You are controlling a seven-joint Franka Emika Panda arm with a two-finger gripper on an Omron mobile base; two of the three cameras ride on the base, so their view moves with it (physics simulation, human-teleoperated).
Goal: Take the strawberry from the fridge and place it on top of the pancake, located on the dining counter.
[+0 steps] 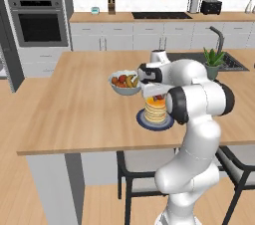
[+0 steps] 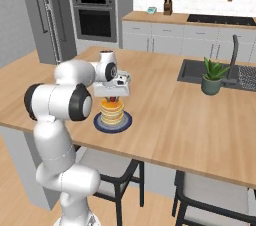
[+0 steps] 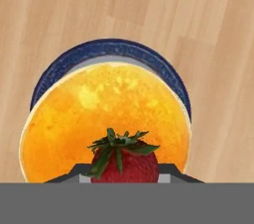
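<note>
Light wood of the dining counter is seen beneath the pancake on its blue plate. Directly above the stack, the strawberry is held pinched in the gripper. Small, light and soft, it is judged best held gently at its sides, not squeezed

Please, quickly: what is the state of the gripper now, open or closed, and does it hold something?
Gripper: closed on the strawberry, which it holds directly above the pancake on the dining counter.
</note>
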